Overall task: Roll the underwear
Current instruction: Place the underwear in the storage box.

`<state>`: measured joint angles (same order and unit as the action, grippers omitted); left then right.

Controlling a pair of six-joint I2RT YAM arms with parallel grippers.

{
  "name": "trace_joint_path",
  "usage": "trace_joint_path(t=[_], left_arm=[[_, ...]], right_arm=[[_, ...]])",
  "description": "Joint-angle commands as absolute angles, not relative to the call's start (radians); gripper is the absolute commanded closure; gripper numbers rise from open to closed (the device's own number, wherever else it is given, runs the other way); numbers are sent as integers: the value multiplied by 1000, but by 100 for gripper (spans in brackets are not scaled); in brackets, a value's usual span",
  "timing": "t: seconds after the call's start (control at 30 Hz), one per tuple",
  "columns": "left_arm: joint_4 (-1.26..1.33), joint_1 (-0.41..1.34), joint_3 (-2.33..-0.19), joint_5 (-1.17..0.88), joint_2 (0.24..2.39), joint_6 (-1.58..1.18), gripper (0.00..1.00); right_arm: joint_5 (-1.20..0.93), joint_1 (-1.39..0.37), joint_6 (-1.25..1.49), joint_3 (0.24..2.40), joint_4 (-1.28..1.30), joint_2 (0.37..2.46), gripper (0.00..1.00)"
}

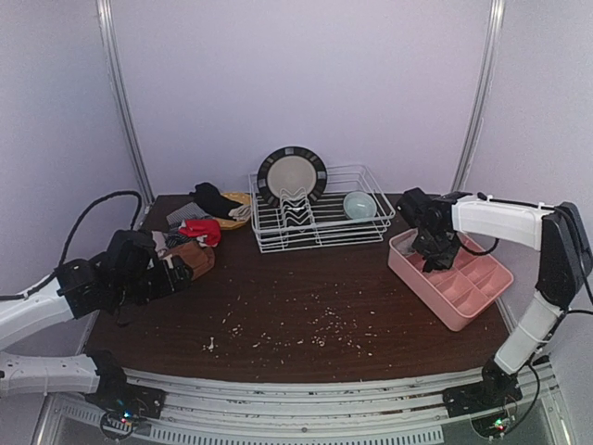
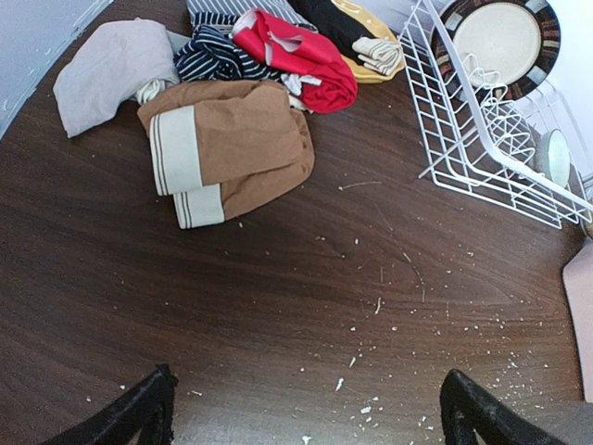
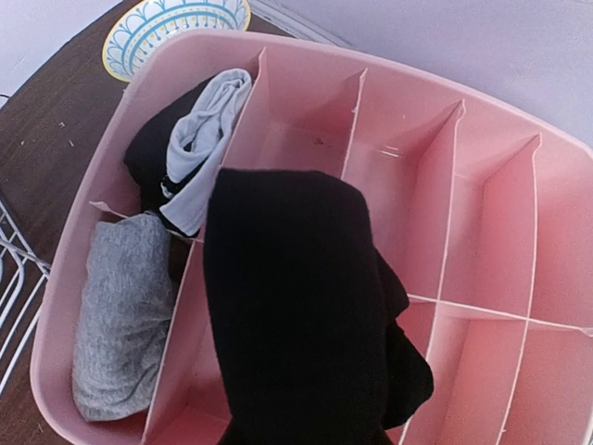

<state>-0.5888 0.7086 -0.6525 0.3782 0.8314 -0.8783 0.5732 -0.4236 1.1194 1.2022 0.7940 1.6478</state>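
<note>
The underwear lies in a pile at the back left: a brown pair with pale bands (image 2: 232, 148), a red one (image 2: 296, 56), a beige one (image 2: 111, 65), a striped one (image 2: 213, 56) and a black one (image 2: 329, 19). My left gripper (image 2: 310, 417) is open over bare table just short of the brown pair (image 1: 196, 258). My right gripper (image 1: 434, 252) hangs over the pink tray (image 3: 482, 278), shut on a rolled black underwear (image 3: 296, 315) that hides its fingers. A grey roll (image 3: 120, 315) and a black-and-white roll (image 3: 199, 148) sit in the tray's left compartments.
A white wire dish rack (image 1: 320, 218) with a plate (image 1: 292, 174) and a small bowl (image 1: 359, 205) stands at the back middle. A yellow dish (image 1: 236, 206) lies under the pile's far edge. White crumbs (image 1: 306, 329) dot the dark wooden table.
</note>
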Motion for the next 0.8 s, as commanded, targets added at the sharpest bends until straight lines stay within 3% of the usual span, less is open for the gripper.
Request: trace_joint_path(t=[0.0, 0.77], left_arm=[[-596, 712, -646, 399, 831, -901, 2], [-589, 710, -628, 330, 860, -938, 2]], right_arm=[[610, -430, 1162, 1247, 831, 1712, 100], [477, -426, 1236, 1212, 612, 1855, 100]])
